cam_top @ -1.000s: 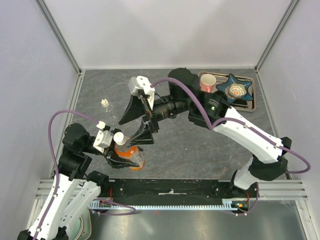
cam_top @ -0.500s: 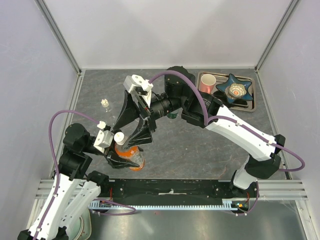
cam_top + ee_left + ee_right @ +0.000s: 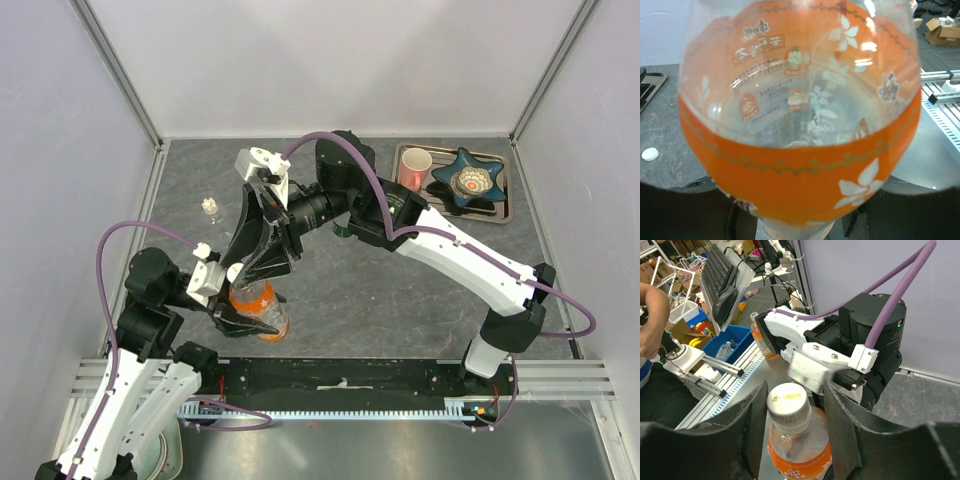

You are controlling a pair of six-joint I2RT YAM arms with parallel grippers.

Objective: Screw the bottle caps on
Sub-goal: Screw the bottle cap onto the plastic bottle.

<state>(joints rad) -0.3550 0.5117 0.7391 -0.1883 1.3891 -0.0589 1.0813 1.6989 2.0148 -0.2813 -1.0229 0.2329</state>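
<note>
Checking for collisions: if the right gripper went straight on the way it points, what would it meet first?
Probably the white cap on the orange bottle, sitting between the fingers of the right gripper.

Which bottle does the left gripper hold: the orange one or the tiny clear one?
The orange bottle, clamped in the left gripper. The tiny clear bottle stands free, farther back.
</note>
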